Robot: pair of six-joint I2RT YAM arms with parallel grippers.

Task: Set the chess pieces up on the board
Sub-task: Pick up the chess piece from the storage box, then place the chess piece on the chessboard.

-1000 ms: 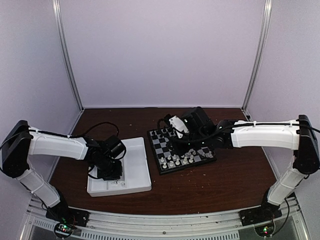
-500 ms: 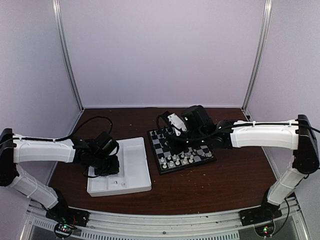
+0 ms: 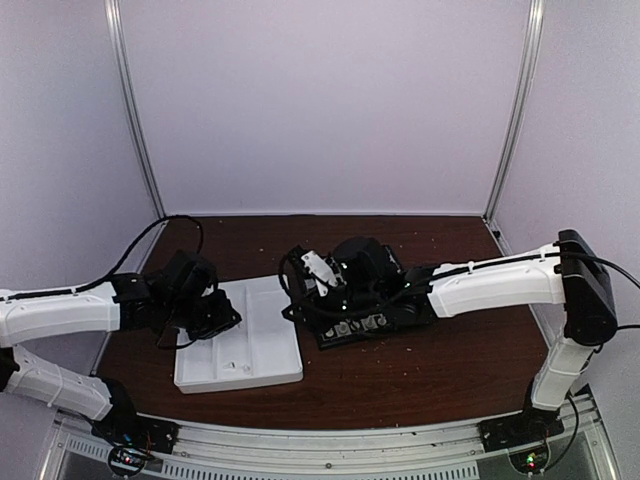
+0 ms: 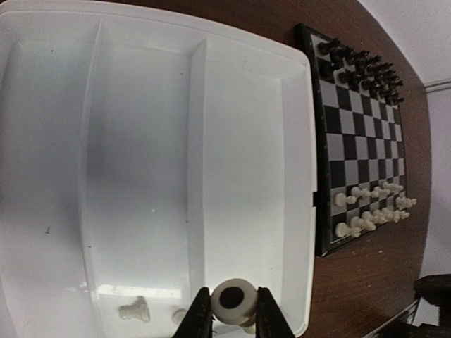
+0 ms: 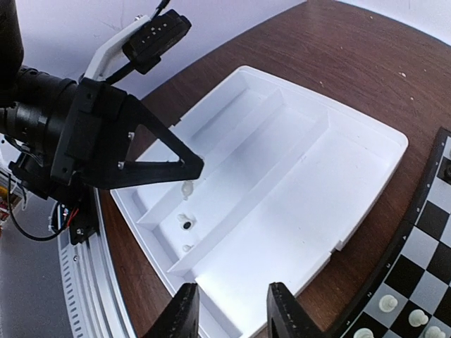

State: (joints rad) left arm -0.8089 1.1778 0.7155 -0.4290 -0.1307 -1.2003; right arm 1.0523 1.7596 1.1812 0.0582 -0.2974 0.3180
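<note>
My left gripper is shut on a white chess piece, seen base-on, and holds it above the white tray. Two more white pieces lie in the tray below. The right wrist view also shows this gripper with the piece at its tip. My right gripper is open and empty, over the tray's edge beside the board. The board holds two rows of white pieces and black pieces. From above, my right arm hides much of the board.
The white compartmented tray lies left of the board on the brown table. Two small pieces lie in its narrow compartment. The two grippers face each other over the tray. Enclosure walls stand on three sides.
My left gripper has risen out of the tray with a white piece. My right gripper has swung left from over the board to the tray's edge.
</note>
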